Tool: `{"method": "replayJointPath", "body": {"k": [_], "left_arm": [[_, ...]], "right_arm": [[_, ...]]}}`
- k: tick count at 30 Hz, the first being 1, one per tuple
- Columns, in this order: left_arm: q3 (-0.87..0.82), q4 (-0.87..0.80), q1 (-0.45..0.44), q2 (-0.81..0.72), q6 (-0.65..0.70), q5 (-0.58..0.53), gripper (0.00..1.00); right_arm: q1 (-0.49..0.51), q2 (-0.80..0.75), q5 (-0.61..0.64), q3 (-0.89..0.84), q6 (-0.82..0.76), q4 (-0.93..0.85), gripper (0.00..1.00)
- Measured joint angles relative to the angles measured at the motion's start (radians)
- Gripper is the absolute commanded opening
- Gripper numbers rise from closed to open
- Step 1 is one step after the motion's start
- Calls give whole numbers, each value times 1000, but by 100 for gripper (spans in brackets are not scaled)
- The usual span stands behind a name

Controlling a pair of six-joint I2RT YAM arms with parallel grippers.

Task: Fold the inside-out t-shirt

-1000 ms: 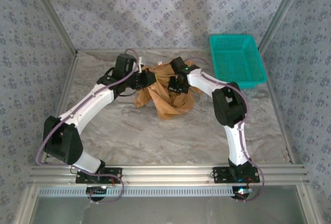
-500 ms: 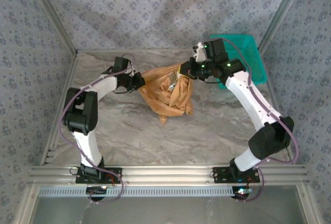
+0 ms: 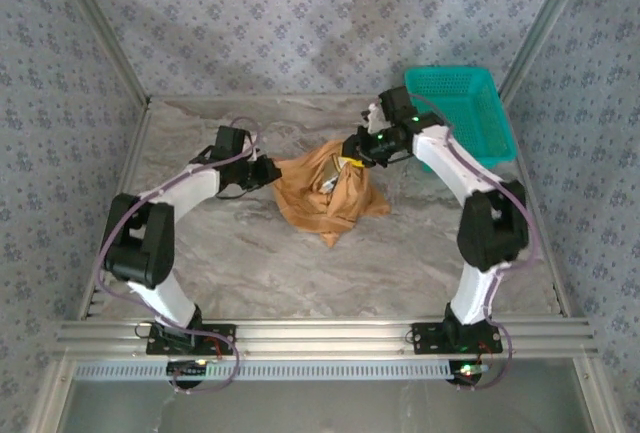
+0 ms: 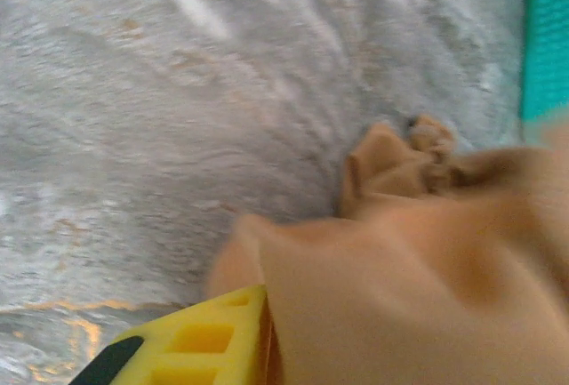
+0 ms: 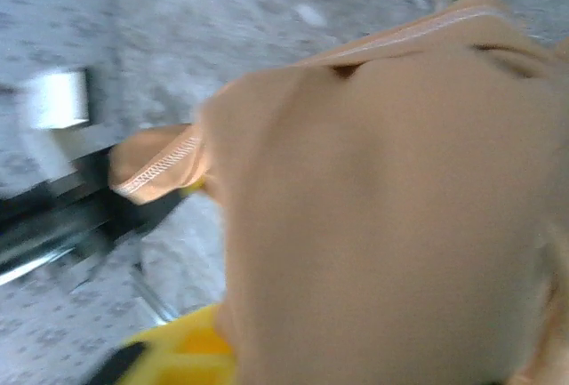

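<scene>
Yellow finger (image 4: 191,345) of left hand (image 3: 268,171) right up against tan inside-out t-shirt (image 3: 325,198), clamped or apart, can't tell. Right hand (image 3: 352,149) half buried in fabric, can't tell either. Left hand on heap's side away from teal basket (image 3: 458,113), right hand on basket side. T-shirt bunched on bench (image 3: 400,253), left of basket, not touching.

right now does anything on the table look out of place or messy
The t-shirt lies in a crumpled heap on the table rather than spread flat. The teal basket sits squarely at the far right corner.
</scene>
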Motion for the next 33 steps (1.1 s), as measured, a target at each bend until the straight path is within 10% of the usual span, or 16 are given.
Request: {"method": "replayJointPath", "body": {"k": [3,17,19,23,33], "left_arm": [[0,1,-23,-42,0,-6,25],[-5,-56,-118,-51,55,-133,47],[27,-55,-143,-50,63,-131,48],[68,-29,-155,-29,69,-111,52],[263,-2,-196,229,98,15,59]], "right_arm": [[5,84,93,16,-48,-45,73],[104,-103,338,-203,-66,-9,72],[110,-64,338,-203,-47,38,58],[129,10,341,-206,-6,107,0],[95,-143,289,-412,-3,248,0]]}}
